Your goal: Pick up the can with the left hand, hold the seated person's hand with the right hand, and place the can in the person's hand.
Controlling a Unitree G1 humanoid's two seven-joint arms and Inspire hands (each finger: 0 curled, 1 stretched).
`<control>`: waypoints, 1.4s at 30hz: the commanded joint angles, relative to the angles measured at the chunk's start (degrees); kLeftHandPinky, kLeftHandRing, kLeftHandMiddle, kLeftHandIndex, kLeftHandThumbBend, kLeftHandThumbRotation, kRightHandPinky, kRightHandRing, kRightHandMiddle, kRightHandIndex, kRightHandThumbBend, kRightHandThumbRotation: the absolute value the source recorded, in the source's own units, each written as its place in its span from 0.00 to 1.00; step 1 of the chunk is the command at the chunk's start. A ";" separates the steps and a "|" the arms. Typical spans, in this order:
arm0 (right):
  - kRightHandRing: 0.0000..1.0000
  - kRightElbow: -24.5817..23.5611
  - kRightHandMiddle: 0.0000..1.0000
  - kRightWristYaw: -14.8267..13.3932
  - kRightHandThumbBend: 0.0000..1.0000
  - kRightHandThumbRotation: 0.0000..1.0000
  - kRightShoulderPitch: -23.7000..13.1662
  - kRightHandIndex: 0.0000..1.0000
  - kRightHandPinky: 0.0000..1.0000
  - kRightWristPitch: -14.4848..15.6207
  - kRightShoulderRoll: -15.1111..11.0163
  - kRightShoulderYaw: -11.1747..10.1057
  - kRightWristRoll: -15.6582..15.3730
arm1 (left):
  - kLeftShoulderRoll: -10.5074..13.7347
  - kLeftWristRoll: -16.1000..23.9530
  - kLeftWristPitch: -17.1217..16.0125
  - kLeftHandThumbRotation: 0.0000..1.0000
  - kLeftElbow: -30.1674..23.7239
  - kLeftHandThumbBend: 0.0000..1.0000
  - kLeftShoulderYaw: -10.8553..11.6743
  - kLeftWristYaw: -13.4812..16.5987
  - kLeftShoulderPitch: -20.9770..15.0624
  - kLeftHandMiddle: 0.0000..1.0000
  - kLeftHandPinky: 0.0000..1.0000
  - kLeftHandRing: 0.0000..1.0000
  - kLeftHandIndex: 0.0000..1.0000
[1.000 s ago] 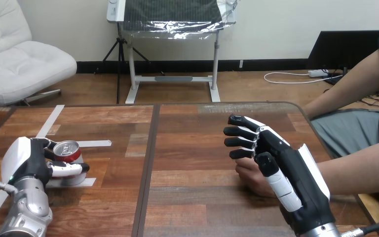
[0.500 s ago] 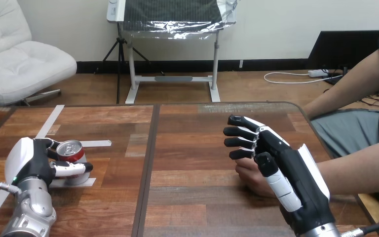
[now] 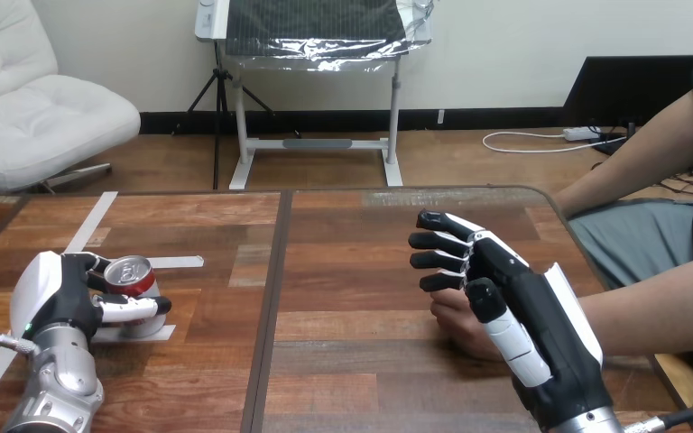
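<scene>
1. Left hand (image 3: 54,298): at the table's (image 3: 343,234) left part, with fingers and thumb curled round the can (image 3: 131,273).
2. Can: upright in that grasp, above a white tape mark (image 3: 167,262). We cannot tell whether its base rests on the wood.
3. Change logged: over the last second the left hand and can have crept slightly up and toward the centre, with almost no shift in the last half second. We judge the grasp made and the lift barely begun.
4. Right hand (image 3: 514,298): fingers bent at the knuckles and close together, holding nothing, and unmoved over the person's hand (image 3: 456,317).
5. Person's hand: on the table at the right, partly hidden. We cannot tell whether it is being touched. We judge it not yet held, and the can is well apart from it.
</scene>
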 commanded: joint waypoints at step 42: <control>0.83 4.17 0.86 -3.63 0.89 0.86 -12.51 0.86 0.73 -4.06 -10.44 -7.47 -7.04 | -0.51 -2.27 5.91 0.00 -37.03 0.68 3.31 -8.50 7.44 0.40 0.28 0.34 0.46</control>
